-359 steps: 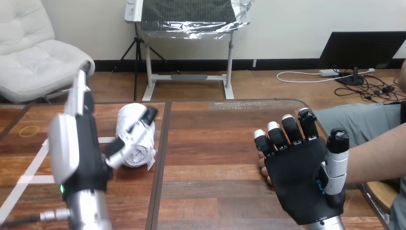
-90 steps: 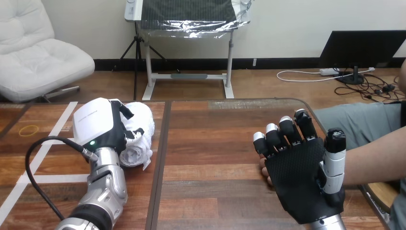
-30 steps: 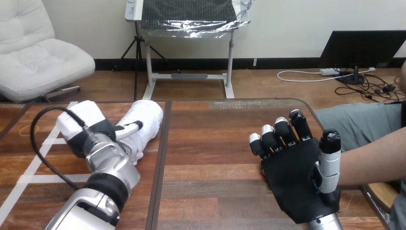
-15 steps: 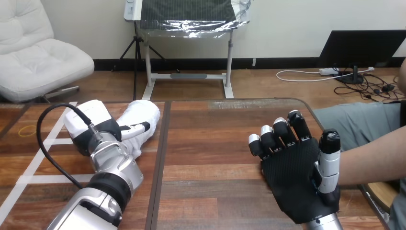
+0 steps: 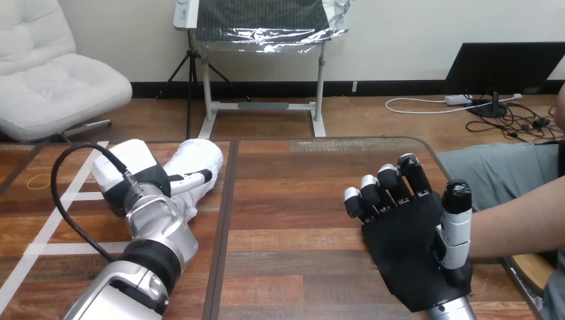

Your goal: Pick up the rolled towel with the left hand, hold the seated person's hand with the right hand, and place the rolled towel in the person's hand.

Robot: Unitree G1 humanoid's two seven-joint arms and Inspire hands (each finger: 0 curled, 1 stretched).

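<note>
**Head view: rolled towel (image 5: 198, 160) in the left hand (image 5: 130, 175), right hand (image 5: 413, 257) palm-up over the person's hand (image 5: 366, 235)**

Looks down on a counter (image 5: 300, 200) of glossy reddish-brown wooden planks, cut from far edge to near edge by a dark seam (image 5: 223, 220) left of the middle. Shows white tape strips (image 5: 40, 249) on the left part, one slanting toward the near corner and others crossing it, plus a yellow ring (image 5: 40, 179) lying flat near the left edge.

Finds the rolled towel on the left part, just left of the seam, lying at a slant with its far end nearest the seam. Cannot tell whether resting on the planks or raised off them. Finds the left hand at the towel's near end, white shell upward, fingers (image 5: 192, 179) clenched round the roll, with one laid along its top.

Finds the right hand over the right part, black palm turned up, fingers (image 5: 390, 183) released and only slightly bent, thumb standing up at the right side, grasping nothing. Has the person's hand hidden from view under the palm, with the forearm (image 5: 520, 223) reaching in from the right edge behind the thumb. Cannot tell whether touching there. Leaves the towel and the person's hand well apart, with the seam and bare planks between.
</note>
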